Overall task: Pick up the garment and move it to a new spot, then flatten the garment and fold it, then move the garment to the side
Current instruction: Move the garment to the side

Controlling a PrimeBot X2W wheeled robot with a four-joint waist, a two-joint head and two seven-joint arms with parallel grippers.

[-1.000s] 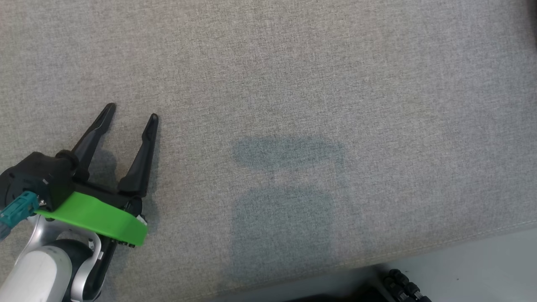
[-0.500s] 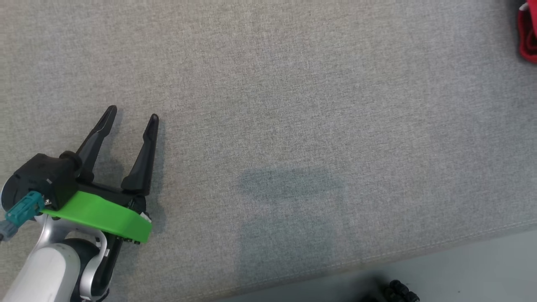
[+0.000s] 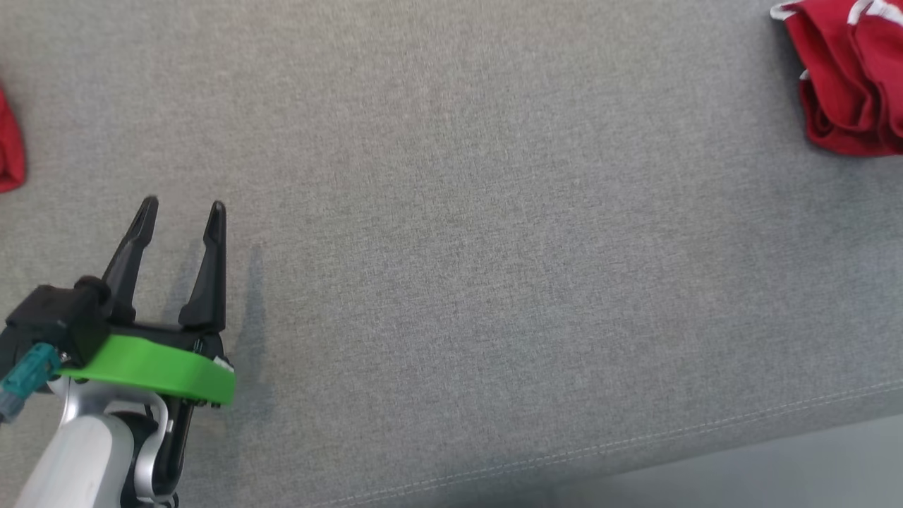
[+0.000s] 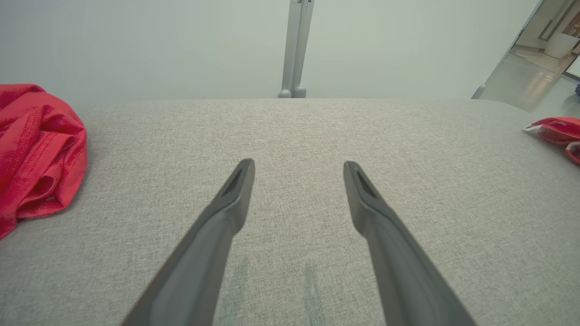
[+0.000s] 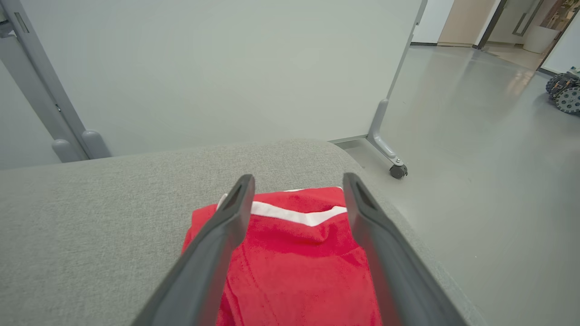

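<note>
garment (image 3: 846,85): red, white trim, bunched at 2 o'clock near the gray cushion (image 3: 494,247) edge
right claw (image 5: 297,178): fingers spread over garment, pinching nothing
left claw (image 3: 182,206): wide open, empty, 8 o'clock
red cloth (image 3: 8,152): 9 o'clock edge

Red white-trimmed cloth garment (image 3: 843,77) lies on the grey fabric surface (image 3: 494,247), upper right; another red cloth (image 3: 8,144) at left edge.
</note>
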